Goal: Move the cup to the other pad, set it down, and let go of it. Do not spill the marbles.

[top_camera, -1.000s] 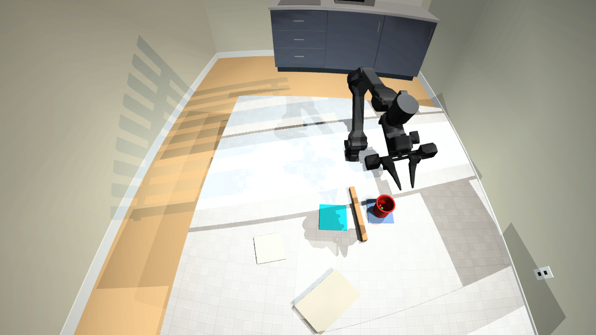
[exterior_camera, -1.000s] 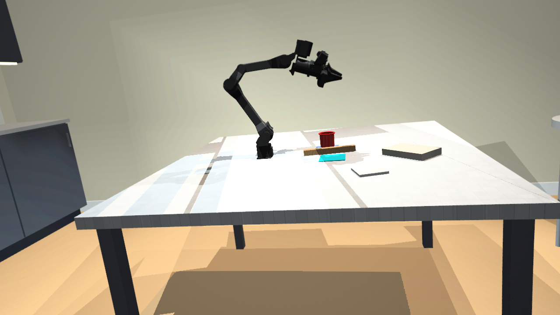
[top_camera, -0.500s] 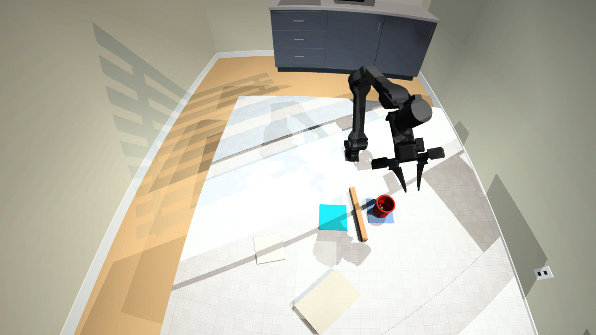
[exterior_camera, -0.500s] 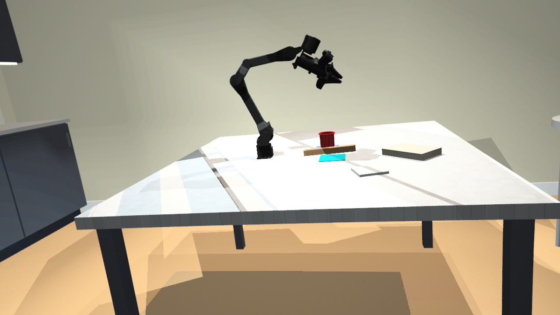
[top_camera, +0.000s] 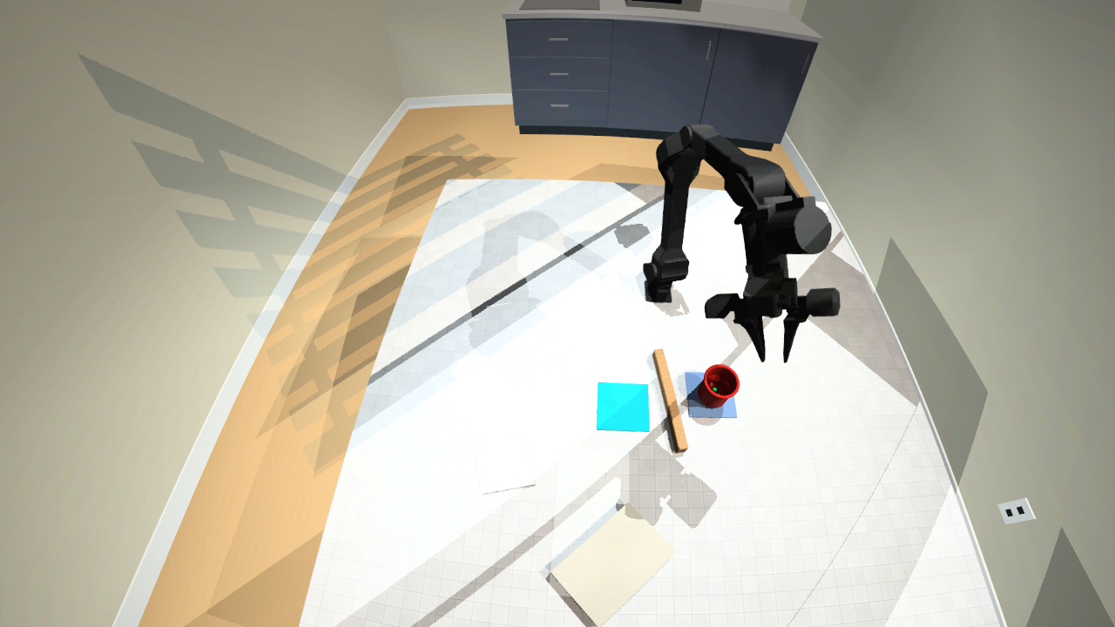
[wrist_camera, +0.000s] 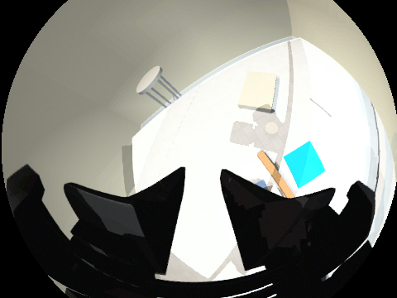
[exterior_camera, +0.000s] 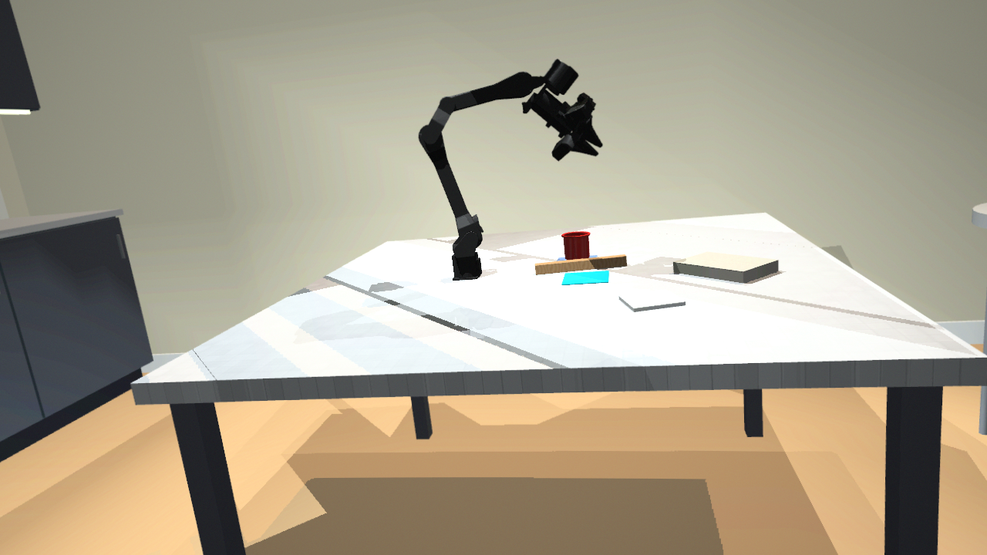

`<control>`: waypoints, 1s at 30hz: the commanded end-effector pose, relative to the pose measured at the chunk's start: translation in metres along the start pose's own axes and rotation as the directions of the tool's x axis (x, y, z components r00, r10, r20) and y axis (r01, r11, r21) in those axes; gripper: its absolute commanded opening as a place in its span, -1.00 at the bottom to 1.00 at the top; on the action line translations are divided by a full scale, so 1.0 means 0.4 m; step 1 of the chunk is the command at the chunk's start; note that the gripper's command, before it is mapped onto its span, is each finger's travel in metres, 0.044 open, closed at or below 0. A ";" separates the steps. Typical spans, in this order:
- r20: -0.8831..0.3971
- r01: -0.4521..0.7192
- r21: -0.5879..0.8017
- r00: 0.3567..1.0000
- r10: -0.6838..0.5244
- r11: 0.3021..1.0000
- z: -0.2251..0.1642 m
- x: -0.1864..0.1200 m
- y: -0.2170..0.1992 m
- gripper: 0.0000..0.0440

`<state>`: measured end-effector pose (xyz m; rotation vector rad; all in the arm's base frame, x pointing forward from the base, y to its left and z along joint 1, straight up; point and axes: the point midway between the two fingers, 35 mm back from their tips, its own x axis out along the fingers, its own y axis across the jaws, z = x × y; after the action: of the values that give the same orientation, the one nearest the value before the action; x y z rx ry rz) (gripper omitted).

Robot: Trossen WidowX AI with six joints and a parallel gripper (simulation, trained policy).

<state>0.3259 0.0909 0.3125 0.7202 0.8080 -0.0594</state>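
Marbles (top_camera: 714,387) show inside the red cup (top_camera: 718,385) (exterior_camera: 576,246), which stands upright on the blue pad (top_camera: 712,410) (wrist_camera: 260,184). A wooden bar (top_camera: 670,401) (exterior_camera: 581,264) (wrist_camera: 275,175) lies between that pad and the cyan pad (top_camera: 623,407) (exterior_camera: 585,277) (wrist_camera: 304,164). High above the table (top_camera: 818,499) (exterior_camera: 510,344) (wrist_camera: 207,124), the gripper (top_camera: 773,360) (exterior_camera: 599,149) (wrist_camera: 203,172) points obliquely downward, well apart from the cup, its fingers partly open with nothing held between them.

Hand (top_camera: 773,360) (exterior_camera: 598,149) (wrist_camera: 203,172) now pitched down steeper, tips a bit farther out from red cup (top_camera: 713,395) (exterior_camera: 577,246), still above its lvl. Arm's shadow (top_camera: 674,487) (wrist_camera: 265,132) off cyan pad (top_camera: 623,407) (exterior_camera: 585,277) (wrist_camera: 304,165).
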 end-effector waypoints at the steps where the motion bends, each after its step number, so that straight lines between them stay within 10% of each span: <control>1: -0.039 0.030 0.041 0.999 -0.029 0.999 -0.013 0.006 -0.001 -0.34; 30: -0.324 0.445 0.144 0.865 -0.383 0.884 -0.123 0.083 -0.128 -0.38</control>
<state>0.3042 0.0911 0.2449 0.7641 1.2178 -0.4149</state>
